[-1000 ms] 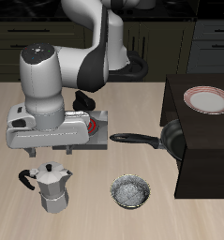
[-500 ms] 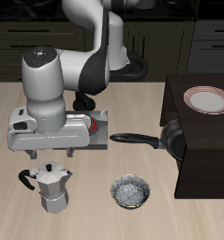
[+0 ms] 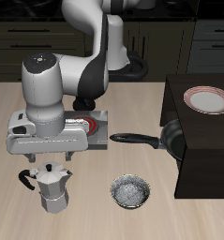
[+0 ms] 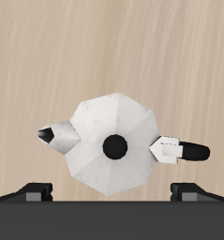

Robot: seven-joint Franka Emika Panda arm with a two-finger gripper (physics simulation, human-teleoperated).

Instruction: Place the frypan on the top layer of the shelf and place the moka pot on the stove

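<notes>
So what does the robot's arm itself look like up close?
The arm is made of rounded white shells with dark grey bands at the joints. Its wrist ends in a boxy pale grey hand, and the gripper shows dark fingertips. No loose cables are visible.

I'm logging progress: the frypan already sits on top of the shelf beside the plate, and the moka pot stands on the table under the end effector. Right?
Not quite. In the exterior view the frypan is inside the shelf, below its top, handle sticking out; only the plate sits on top. The moka pot does stand on the table under the end effector.
</notes>
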